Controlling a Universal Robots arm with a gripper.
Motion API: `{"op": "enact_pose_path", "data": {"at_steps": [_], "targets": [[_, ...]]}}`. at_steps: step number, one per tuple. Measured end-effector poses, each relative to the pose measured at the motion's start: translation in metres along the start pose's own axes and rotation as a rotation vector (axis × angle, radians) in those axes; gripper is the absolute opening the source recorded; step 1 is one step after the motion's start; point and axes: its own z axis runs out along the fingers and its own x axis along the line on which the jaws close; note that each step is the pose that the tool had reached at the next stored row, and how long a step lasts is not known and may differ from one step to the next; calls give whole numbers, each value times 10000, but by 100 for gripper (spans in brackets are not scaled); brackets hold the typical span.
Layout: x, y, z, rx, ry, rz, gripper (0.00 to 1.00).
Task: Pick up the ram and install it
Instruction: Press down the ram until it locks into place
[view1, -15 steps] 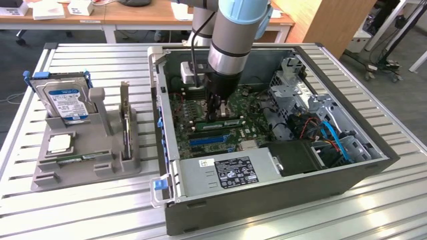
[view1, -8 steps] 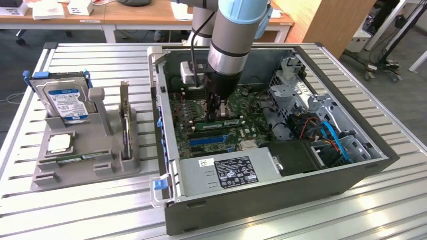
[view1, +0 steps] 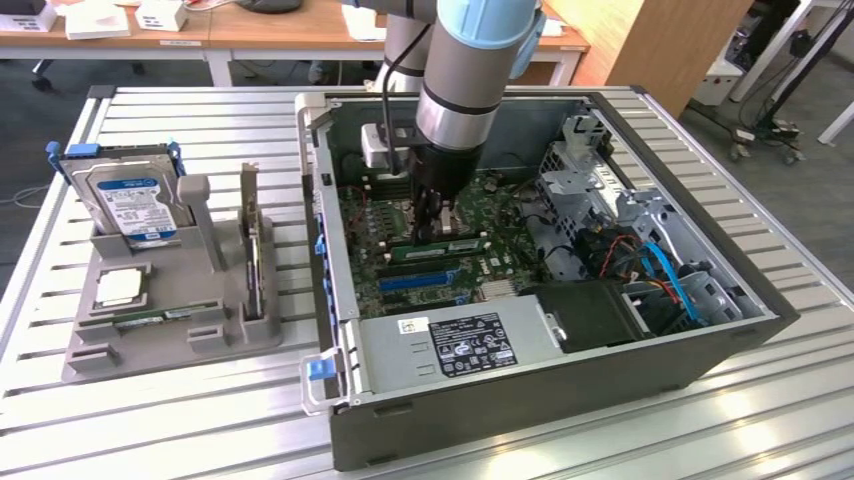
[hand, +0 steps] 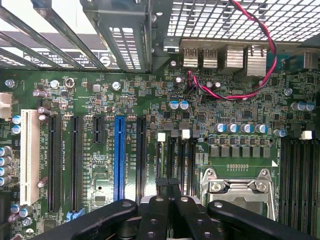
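Over the motherboard (view1: 441, 225) inside the open case (view1: 534, 360) | fingers (hand: 162, 210) pressed together, low above the memory slots (hand: 175, 160) | ram (view1: 447, 243) seated just below them | step: install, pressing home | next move calls for even downward force.

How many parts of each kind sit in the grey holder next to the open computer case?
In the grey holder:
Hard drive: 1
Upright expansion card: 1
Ram stick, lying flat: 1
Square pale part: 1
Total: 4
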Motion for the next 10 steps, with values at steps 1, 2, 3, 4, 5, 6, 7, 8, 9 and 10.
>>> {"op": "enact_pose_path", "data": {"at_steps": [1,2,3,4,5,6,7,8,9,10], "targets": [[0,0,0,0,0,0,10],[0,0,2,-1,1,0,10],[0,0,5,-1,1,0,10],[1,0,5,-2,2,0,10],[1,0,5,-2,3,0,10],[0,0,5,-1,3,0,10],[0,0,6,-1,2,0,10],[0,0,6,0,1,0,10],[0,0,6,-1,1,0,10],[0,0,5,1,-1,0,10]]}}
